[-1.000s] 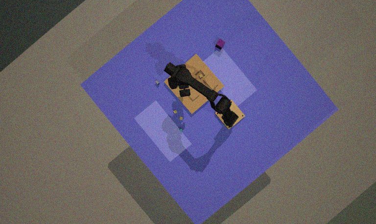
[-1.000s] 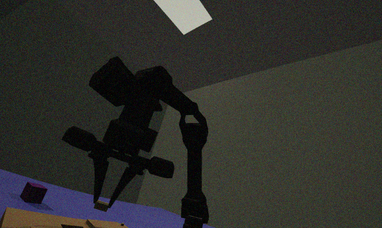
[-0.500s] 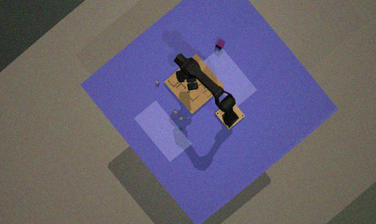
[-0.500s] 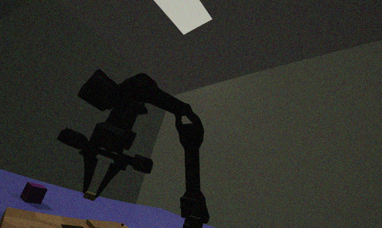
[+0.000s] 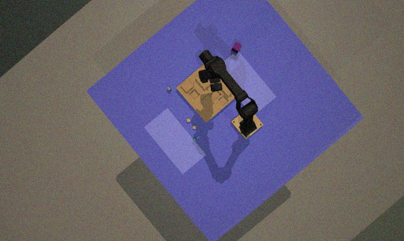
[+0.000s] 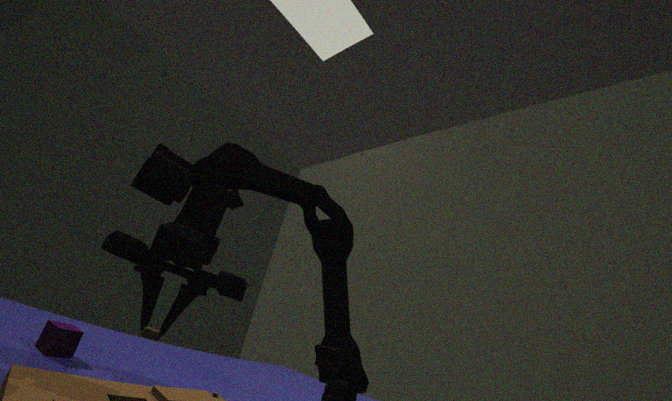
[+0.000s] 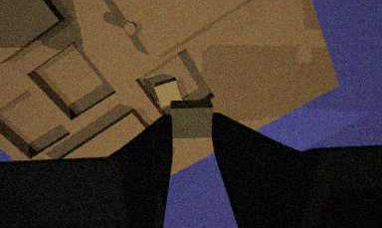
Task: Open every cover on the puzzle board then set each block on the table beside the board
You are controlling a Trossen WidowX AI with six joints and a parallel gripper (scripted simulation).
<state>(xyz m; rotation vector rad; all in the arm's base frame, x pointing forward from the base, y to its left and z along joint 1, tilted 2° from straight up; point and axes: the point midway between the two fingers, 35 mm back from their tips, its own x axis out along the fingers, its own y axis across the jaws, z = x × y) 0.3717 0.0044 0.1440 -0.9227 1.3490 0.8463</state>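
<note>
My gripper [image 6: 153, 328] [image 7: 191, 121] is shut on a small tan-grey block [image 6: 150, 333] [image 7: 192, 122], held in the air above the puzzle board [image 5: 190, 102] [image 6: 59, 377] [image 7: 271, 79]. In the wrist view, a pale block [image 7: 168, 92] sits in a well just beyond the held block. Other square recesses and raised strips show on the board; which are covers is hard to tell. In the top view, a grey block [image 5: 169, 88], two tan blocks [image 5: 188, 120] [image 5: 194, 127] and a teal block [image 5: 194, 139] lie on the table beside the board. The arm hides part of the board there.
A magenta cube [image 5: 236, 47] [image 6: 59, 339] stands beyond the board. Pale rectangles [image 5: 174, 140] [image 5: 254, 84] lie on the blue table top at either side of the board. The arm's base plate [image 5: 234, 122] is near the board's right corner.
</note>
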